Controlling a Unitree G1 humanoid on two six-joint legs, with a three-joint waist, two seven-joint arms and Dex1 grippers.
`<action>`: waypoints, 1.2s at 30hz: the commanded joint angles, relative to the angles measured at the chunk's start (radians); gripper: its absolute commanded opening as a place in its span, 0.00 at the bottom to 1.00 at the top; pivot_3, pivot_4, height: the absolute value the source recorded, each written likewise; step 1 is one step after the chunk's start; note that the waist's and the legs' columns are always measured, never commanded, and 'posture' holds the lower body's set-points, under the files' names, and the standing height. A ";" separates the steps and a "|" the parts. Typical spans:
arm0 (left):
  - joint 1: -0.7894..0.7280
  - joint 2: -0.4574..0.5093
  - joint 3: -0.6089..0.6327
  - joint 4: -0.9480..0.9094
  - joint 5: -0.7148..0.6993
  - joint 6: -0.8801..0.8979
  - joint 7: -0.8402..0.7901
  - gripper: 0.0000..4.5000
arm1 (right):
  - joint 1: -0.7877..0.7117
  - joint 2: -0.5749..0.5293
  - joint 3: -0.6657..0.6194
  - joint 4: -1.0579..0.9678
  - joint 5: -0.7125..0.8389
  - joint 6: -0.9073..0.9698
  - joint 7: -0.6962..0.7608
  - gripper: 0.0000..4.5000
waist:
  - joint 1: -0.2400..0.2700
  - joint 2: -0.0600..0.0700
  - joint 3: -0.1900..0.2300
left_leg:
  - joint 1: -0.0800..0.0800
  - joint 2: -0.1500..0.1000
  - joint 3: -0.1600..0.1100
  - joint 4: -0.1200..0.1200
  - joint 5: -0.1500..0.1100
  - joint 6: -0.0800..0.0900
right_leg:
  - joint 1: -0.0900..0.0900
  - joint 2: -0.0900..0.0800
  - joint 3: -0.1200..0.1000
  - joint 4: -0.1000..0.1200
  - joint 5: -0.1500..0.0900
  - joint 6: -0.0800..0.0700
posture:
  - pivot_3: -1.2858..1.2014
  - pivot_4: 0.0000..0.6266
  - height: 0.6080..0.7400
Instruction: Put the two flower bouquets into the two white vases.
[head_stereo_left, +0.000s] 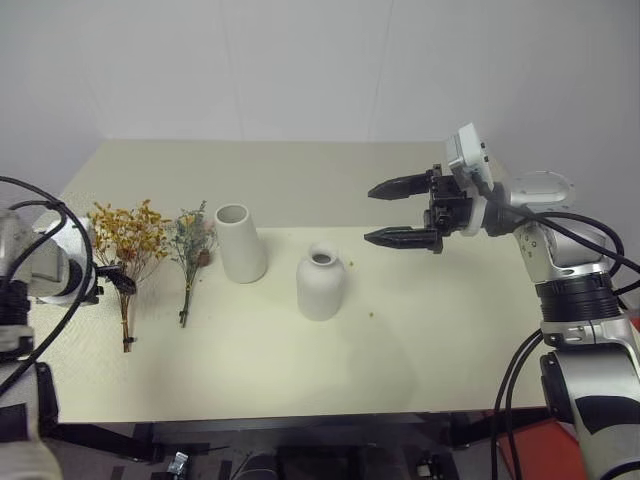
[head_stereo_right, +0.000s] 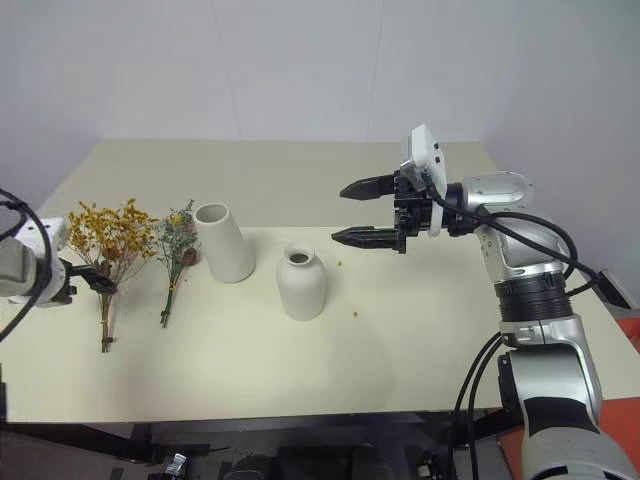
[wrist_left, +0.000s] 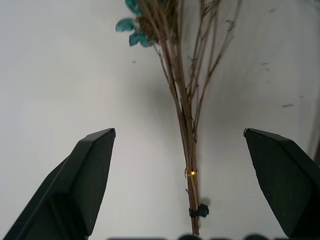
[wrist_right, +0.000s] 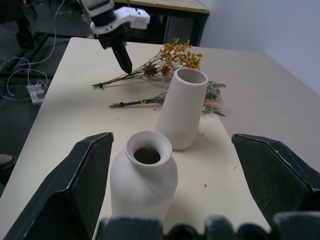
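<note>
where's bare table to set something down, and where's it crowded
Bare: the table right of the rounded vase, under the open right gripper; the far strip behind the tall vase; the near edge. Crowded: the left, where the yellow bouquet, green bouquet and open left gripper cluster.

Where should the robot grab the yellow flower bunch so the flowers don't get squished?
Probably by the thin brown stems, near the tie, not the blossoms. The yellow bouquet lies flat on the table with its stems pointing toward the front edge. The open left gripper already hangs over the stems, one finger to each side, so coming straight down and closing across them looks best.
</note>
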 joint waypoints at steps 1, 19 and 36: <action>-0.041 -0.025 0.020 0.082 0.083 -0.057 -0.007 1.00 | -0.004 -0.007 -0.031 -0.036 0.013 -0.004 -0.001 0.99 | -0.003 0.000 0.000 | 0.000 0.000 0.000 0.000 0.000 0.000 | 0.000 0.000 0.000 0.000 0.000 0.000 | 0.52 0.24 1.00; -0.087 -0.068 0.014 0.161 0.244 -0.112 -0.107 0.01 | 0.050 -0.034 -0.057 -0.104 0.041 0.044 -0.020 1.00 | -0.004 0.000 0.000 | -0.001 0.000 0.000 0.000 0.000 0.000 | 0.000 0.000 0.000 0.000 0.001 -0.001 | 0.52 0.24 1.00; -0.021 -0.014 0.132 -0.333 0.306 -0.239 -0.101 0.01 | -0.019 0.012 -0.032 -0.026 0.034 0.049 -0.006 1.00 | -0.003 0.000 0.000 | -0.001 0.000 0.000 0.000 0.000 0.000 | 0.000 0.000 0.000 0.000 0.001 -0.001 | 0.52 0.24 1.00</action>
